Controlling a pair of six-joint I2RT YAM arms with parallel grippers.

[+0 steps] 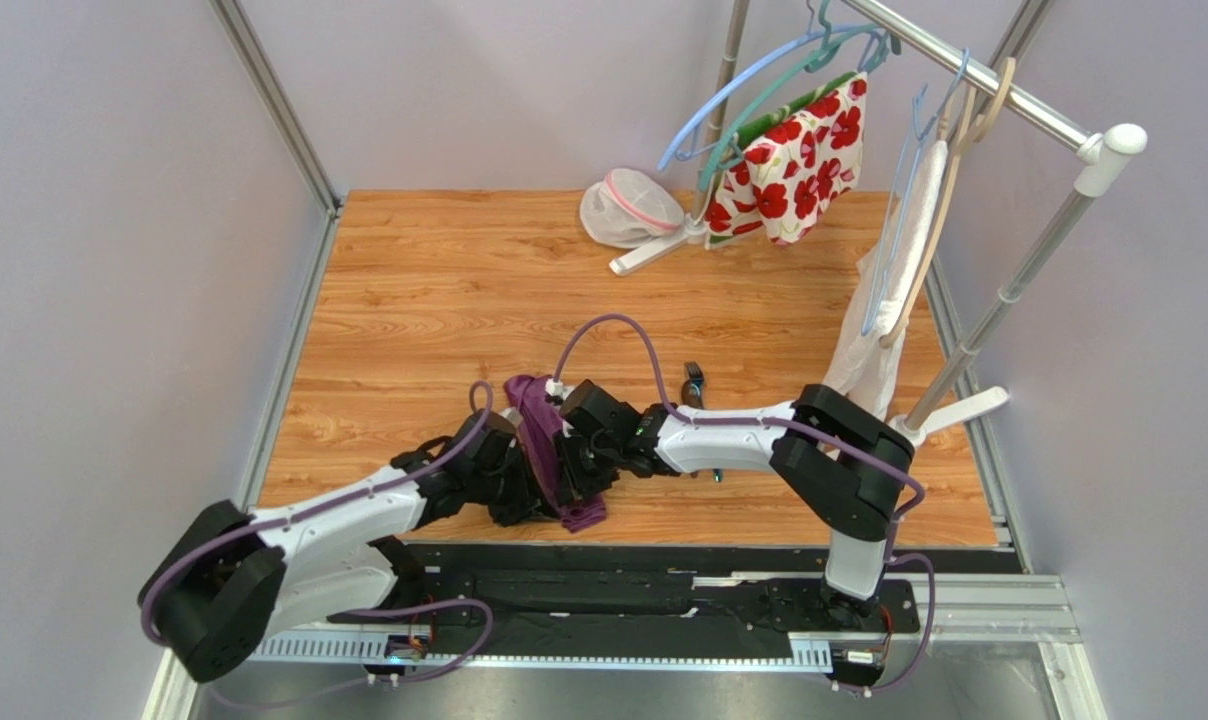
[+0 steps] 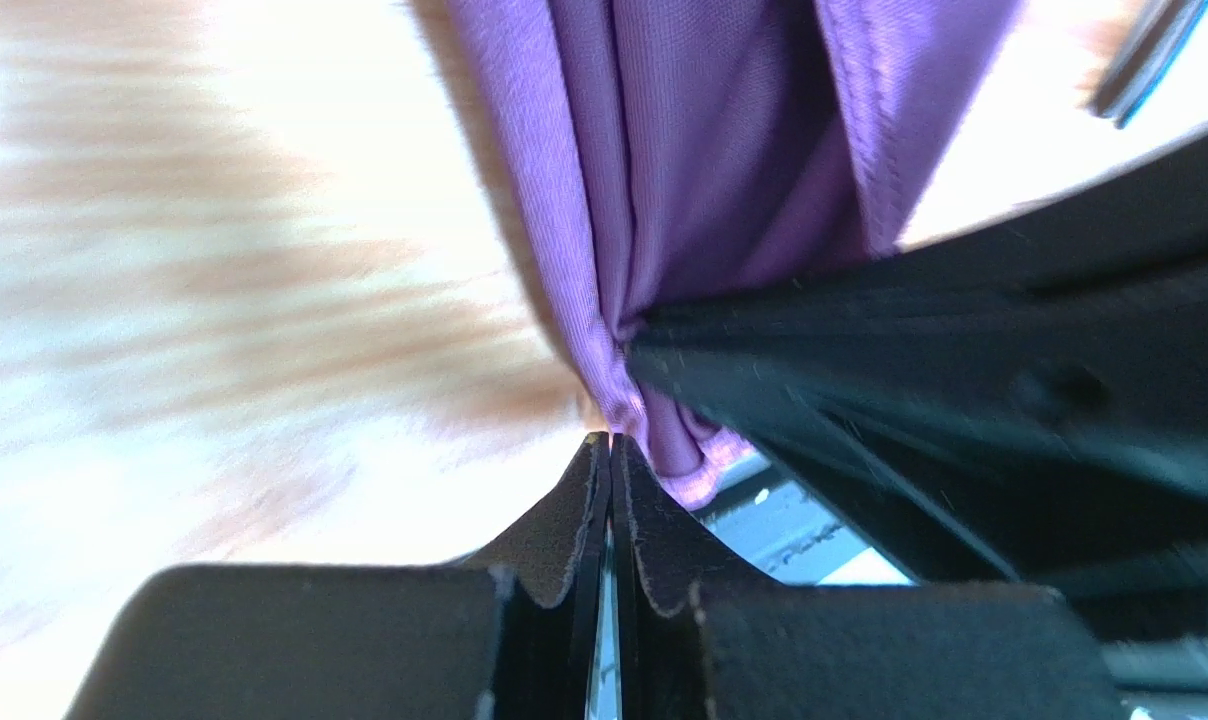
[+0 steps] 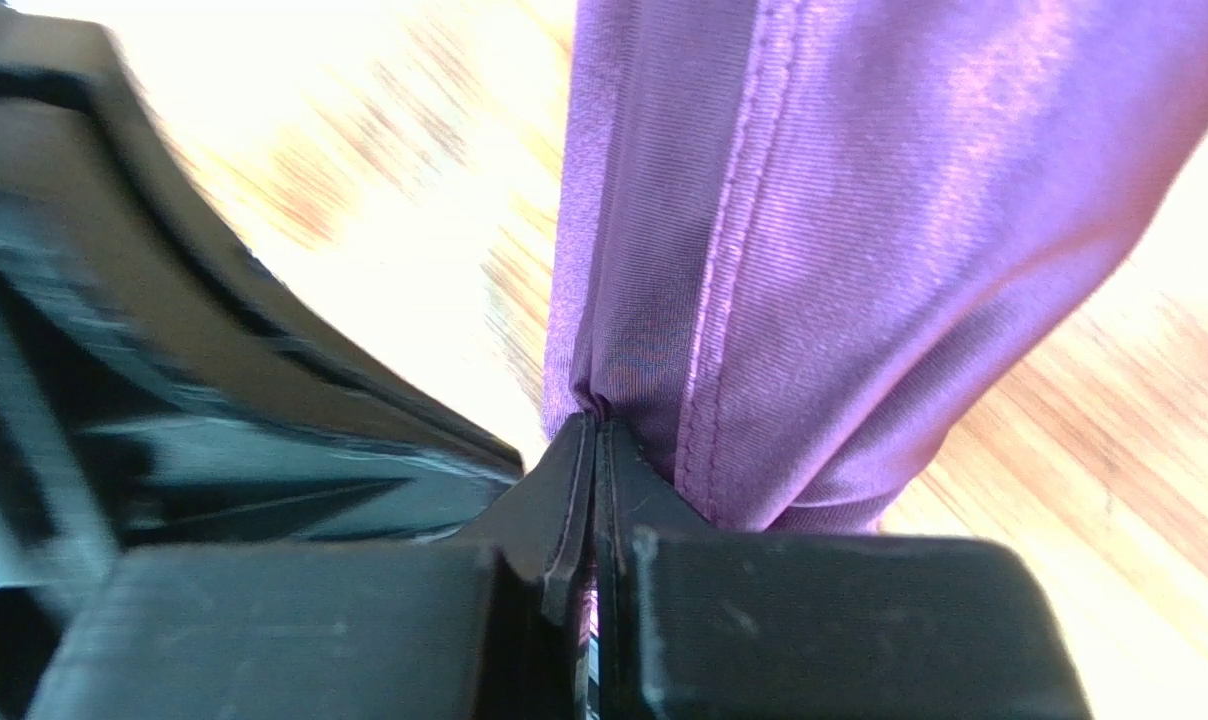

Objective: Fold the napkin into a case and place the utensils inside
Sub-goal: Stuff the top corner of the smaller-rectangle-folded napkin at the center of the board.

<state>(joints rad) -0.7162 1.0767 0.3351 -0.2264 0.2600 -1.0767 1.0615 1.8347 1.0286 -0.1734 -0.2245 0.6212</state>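
Note:
The purple napkin (image 1: 534, 408) lies on the table, folded into a narrow strip between my two grippers near the table's front edge, one end trailing down to the left of the right arm. My left gripper (image 1: 523, 474) has its jaws almost together, with the napkin's (image 2: 715, 165) gathered folds meeting the tips of the left gripper (image 2: 610, 438). My right gripper (image 1: 577, 450) faces it from the right. In the right wrist view the right gripper (image 3: 595, 420) is shut on a hemmed fold of the napkin (image 3: 866, 225). A slim dark piece (image 1: 694, 381) beside the right arm looks like one of the utensils; the rest is hidden.
A metal clothes rack (image 1: 1016, 90) stands at the back right with hangers, a white cloth with red flowers (image 1: 791, 165) and a white garment (image 1: 881, 323). A white mesh pouch (image 1: 625, 210) lies at the back by the rack's foot. Grey walls close in both sides.

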